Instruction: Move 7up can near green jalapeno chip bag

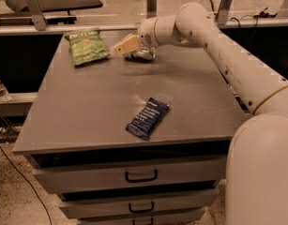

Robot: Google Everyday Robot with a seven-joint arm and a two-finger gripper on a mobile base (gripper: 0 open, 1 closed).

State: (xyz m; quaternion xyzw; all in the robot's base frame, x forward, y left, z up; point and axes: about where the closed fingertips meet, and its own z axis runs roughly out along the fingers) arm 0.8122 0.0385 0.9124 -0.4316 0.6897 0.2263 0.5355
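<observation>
One 7up can [144, 54] lies near the far edge. One green jalapeno chip bag [86, 46] sits at the far left corner. One dark blue snack packet [147, 117] lies toward the near edge. One gripper [117, 48] (the arm's only one) hangs by the far edge, between bag and can. Under the tabletop [78, 111] are three drawers [87, 179].
</observation>
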